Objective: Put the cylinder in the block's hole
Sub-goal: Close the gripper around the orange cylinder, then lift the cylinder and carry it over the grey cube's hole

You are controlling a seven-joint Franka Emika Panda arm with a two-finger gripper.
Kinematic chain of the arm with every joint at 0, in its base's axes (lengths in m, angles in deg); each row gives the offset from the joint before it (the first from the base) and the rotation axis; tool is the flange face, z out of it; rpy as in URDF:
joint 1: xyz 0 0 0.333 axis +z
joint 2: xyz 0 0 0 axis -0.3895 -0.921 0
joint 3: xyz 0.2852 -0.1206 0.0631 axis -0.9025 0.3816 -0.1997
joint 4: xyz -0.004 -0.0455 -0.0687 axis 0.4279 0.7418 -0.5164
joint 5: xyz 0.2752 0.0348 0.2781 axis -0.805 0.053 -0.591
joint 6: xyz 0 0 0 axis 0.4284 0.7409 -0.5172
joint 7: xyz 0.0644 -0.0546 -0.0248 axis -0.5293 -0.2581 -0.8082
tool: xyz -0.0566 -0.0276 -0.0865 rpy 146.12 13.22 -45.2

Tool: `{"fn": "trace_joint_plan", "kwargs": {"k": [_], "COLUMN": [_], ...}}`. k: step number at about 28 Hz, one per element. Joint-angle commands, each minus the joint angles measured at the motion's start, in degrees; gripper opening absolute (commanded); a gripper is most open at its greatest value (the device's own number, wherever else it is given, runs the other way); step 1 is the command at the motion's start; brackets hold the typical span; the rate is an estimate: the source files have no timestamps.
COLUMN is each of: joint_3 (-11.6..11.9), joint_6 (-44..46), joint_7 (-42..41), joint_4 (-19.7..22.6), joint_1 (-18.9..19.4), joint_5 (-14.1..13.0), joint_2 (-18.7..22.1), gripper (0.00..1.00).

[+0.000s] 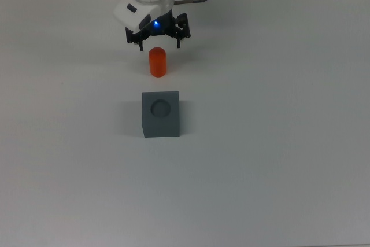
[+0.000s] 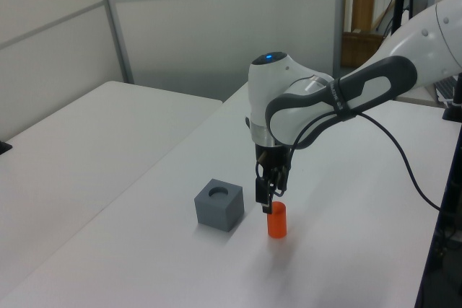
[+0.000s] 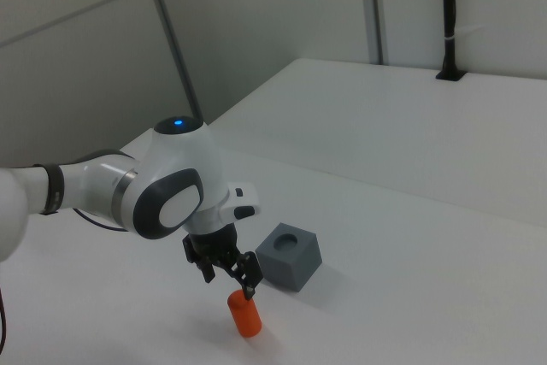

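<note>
The orange cylinder (image 1: 157, 62) (image 2: 276, 220) (image 3: 246, 314) stands upright on the white table. The dark grey block (image 1: 161, 121) (image 2: 219, 207) (image 3: 289, 261) rests a short way from it, with its round hole (image 1: 161, 107) (image 2: 218, 193) (image 3: 287, 241) facing up and empty. My gripper (image 1: 159, 45) (image 2: 268, 200) (image 3: 229, 286) points down and is open. It hangs just above the cylinder's top, one finger to each side in the top view. It holds nothing.
The white table (image 1: 277, 143) spreads wide around both objects. A black cable (image 2: 404, 171) trails from the arm over the left view's right side. A second white table (image 2: 86, 128) adjoins in the left view's left. The table's edge (image 2: 433, 250) runs down the left view's right.
</note>
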State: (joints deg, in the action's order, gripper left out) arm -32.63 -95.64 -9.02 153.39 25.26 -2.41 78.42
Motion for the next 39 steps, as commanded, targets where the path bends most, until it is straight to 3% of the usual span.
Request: {"fn": "trace_joint_plan", "kwargs": {"k": [1,9,12,15,16,22,27,34,38,39], "joint_3": [-0.1,-0.1,-0.1,-0.1,-0.1,0.0,0.3,0.7,1.0,2.0], "joint_6": [-3.2,-6.5,-7.4,-7.6,-7.5,-6.5,-3.2,9.5,12.0,12.3], "joint_7": [-1.4,-1.4,-1.4,-1.4,-1.4,-0.9,-0.7,-0.4,1.7,4.5], "joint_4": [1.6,3.0,3.8,3.9,3.9,3.8,2.0,-10.4,-16.0,-18.8], "joint_1": [-0.1,-0.1,-0.2,-0.2,-0.3,-0.3,-0.2,-0.2,-0.1,0.1], "joint_5": [0.0,3.4,4.5,4.5,4.5,4.5,4.5,4.4,3.9,3.9], "joint_2": [-1.0,-3.8,-3.9,-3.9,-3.8,-3.1,-2.1,-2.8,-4.2,-5.2], "gripper": [1.0,0.99,0.8,0.5,0.32,0.04,0.01,0.01,0.01,0.01]}}
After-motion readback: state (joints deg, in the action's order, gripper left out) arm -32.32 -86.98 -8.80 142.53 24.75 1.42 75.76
